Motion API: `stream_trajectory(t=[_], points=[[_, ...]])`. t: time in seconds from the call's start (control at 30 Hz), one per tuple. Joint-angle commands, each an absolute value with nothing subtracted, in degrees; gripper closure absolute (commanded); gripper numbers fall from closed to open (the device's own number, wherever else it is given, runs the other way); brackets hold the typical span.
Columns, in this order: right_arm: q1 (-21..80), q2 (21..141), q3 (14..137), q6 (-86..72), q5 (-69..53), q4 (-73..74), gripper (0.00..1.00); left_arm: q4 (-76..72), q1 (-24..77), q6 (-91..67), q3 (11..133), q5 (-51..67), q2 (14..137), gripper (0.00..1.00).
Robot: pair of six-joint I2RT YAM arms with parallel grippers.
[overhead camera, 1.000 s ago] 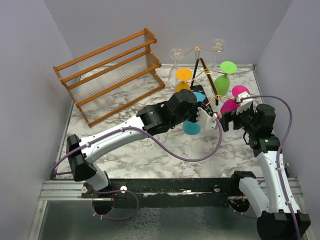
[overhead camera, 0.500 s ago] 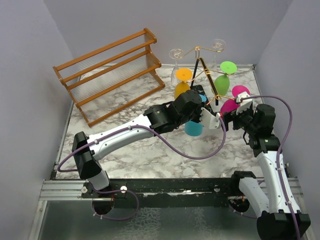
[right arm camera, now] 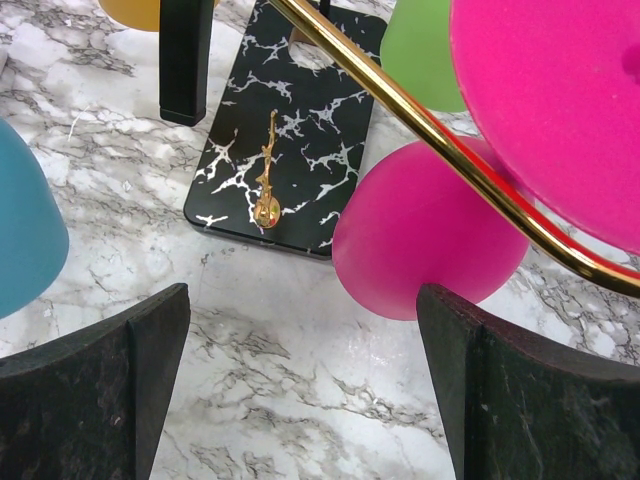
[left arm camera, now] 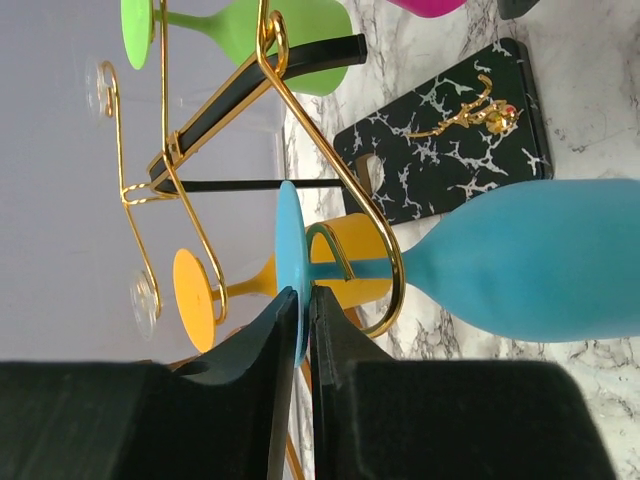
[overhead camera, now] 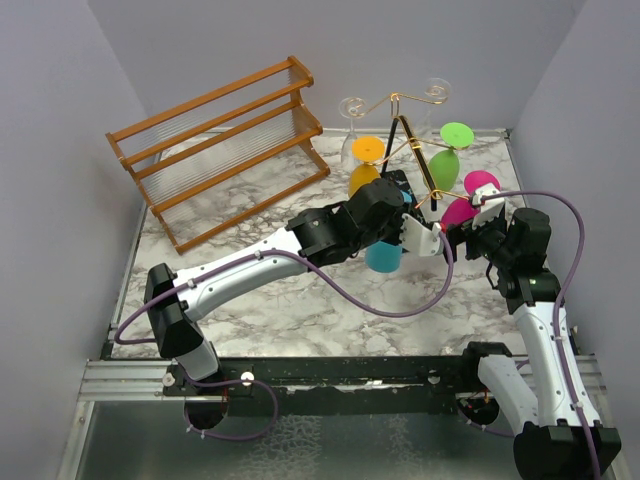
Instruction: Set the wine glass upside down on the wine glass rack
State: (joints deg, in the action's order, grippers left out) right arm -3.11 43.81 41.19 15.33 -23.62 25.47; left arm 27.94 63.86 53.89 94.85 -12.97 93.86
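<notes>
The blue wine glass hangs bowl down, its stem inside a curly gold wire loop of the wine glass rack. My left gripper reaches in from the left. Its two black fingers are just starting to let go of the glass's thin blue foot. In the top view this gripper is beside the slanted black post. The rack's black, white-veined base lies beside the bowl. My right gripper is open over bare marble, just short of the pink glass's bowl.
Orange, green and pink glasses hang on other arms of the rack, with clear glasses behind. A brown wooden slatted shelf stands at the back left. Grey walls close in both sides.
The left arm held the blue glass almost still at the rack, then its gripper began to open. The right arm stayed where it was.
</notes>
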Motion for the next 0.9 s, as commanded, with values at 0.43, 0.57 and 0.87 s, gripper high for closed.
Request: stream_trajectory(t=[0.43,0.57,0.87], points=[[-3.41,43.15,41.26,16.44,-24.60,24.11,0.05,28.80,63.72,49.96,97.63,-9.01,92.69,0.75],[-3.43,43.15,41.24,16.51,-24.61,24.10,0.05,29.20,63.63,49.36,97.96,-8.24,92.47,0.71],[-3.43,43.09,41.11,16.61,-24.67,24.06,0.05,30.29,63.29,47.30,98.86,-5.91,92.08,0.66]])
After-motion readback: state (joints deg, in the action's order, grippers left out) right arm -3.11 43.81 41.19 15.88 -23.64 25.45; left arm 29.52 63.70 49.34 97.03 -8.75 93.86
